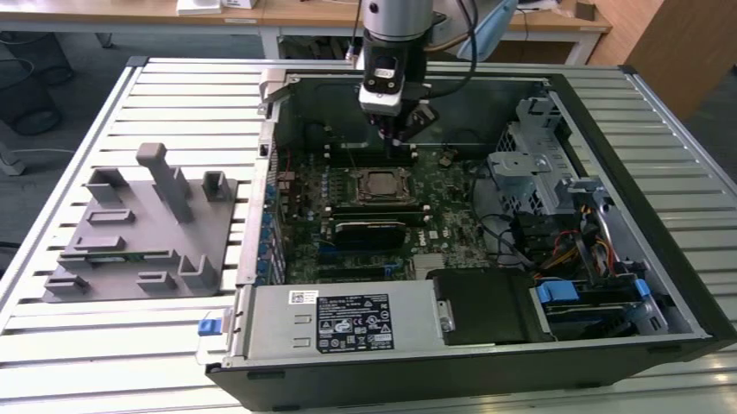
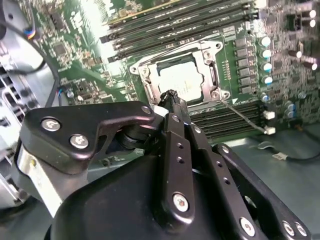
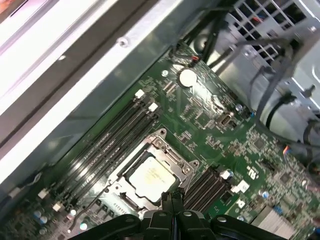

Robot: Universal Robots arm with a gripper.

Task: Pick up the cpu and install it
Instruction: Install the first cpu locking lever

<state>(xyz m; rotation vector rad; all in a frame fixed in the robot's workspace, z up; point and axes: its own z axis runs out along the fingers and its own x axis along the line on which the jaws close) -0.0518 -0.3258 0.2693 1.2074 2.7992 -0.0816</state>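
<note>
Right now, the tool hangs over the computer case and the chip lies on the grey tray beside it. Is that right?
No: the chip lies in the socket inside the case, as the first wrist view shows. The tool does hang over it.

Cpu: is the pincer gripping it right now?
No: in the first wrist view the cpu lies flat in the motherboard socket, and the pincer has its tips shut with nothing between them.
</note>
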